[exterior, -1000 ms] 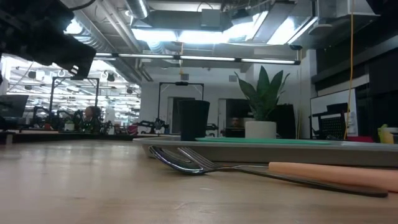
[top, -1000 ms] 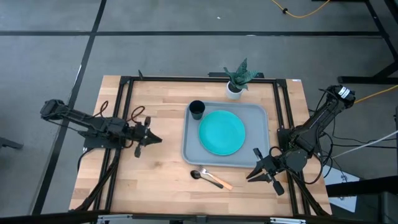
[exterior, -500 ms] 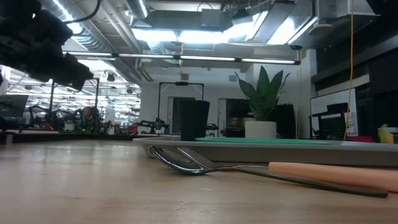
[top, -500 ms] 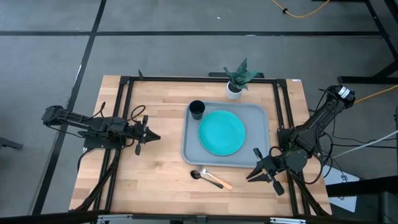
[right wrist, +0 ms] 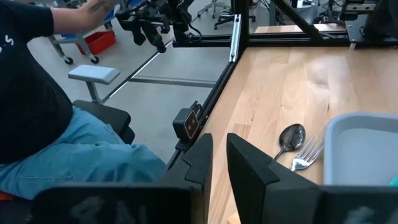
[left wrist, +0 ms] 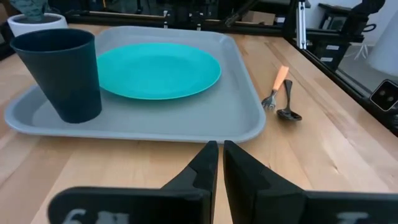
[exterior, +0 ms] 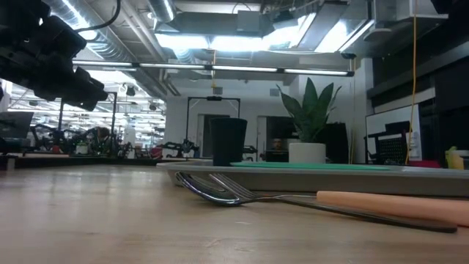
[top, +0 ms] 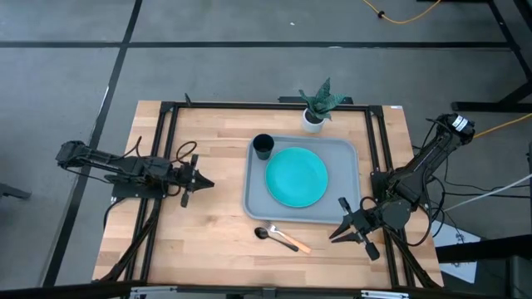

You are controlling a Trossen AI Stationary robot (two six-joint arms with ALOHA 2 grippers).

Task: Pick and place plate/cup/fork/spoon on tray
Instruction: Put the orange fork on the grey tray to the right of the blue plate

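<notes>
Fork (top: 293, 242) and spoon (top: 266, 233) lay touching on the counter (top: 208, 208), lower centre, just below the tray (top: 253, 199) holding plate (top: 296, 177) and cup (top: 263, 147); grabbing one could drag the other. Left tool (top: 196, 178), centre-left, nearly shut, empty; right tool (top: 342, 234), lower right, likewise

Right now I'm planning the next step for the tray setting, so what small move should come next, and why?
Probably bring the right gripper toward the fork and spoon. The plate and cup already sit on the tray, while the cutlery lies on the table just outside its near rim. The right gripper is closer than the left gripper.
</notes>
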